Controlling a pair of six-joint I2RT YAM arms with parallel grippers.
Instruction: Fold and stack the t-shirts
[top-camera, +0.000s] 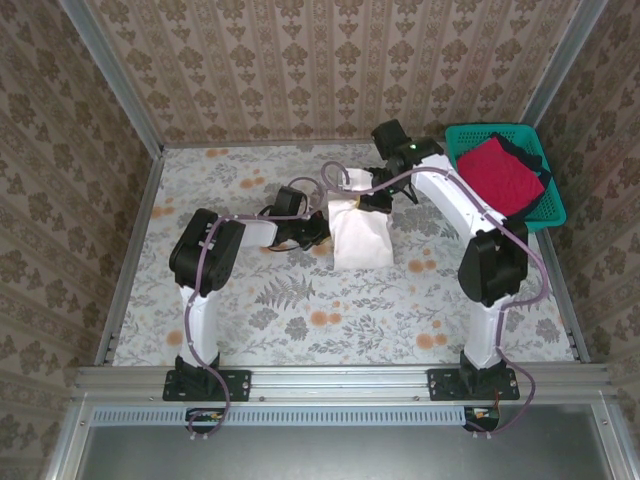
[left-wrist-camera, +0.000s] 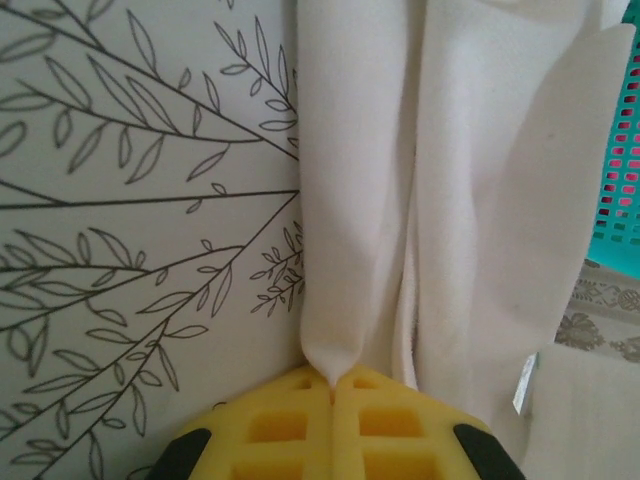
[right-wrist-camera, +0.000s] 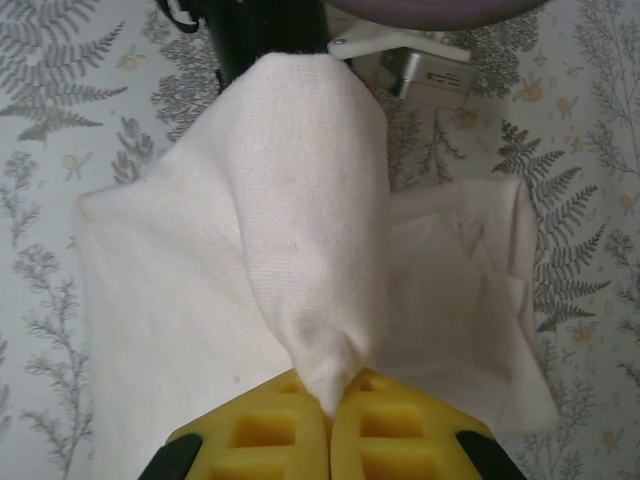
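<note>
At table (top-camera: 250, 330) centre, I am clamping left gripper (left-wrist-camera: 333, 388) and right gripper (right-wrist-camera: 330, 405) on the cream-white t-shirt (top-camera: 362, 242). I am judging that the left edge should stay low and still while the right gripper carries its part over for a square fold.

The table (top-camera: 250, 320) in front of me has a pale top printed with grey ferns and orange blossoms. Near its middle lies a cream-white t-shirt (top-camera: 362, 243), folded narrow, its near part flat on the print and its far end raised. At my far right stands a teal mesh basket (top-camera: 490, 128).
</note>
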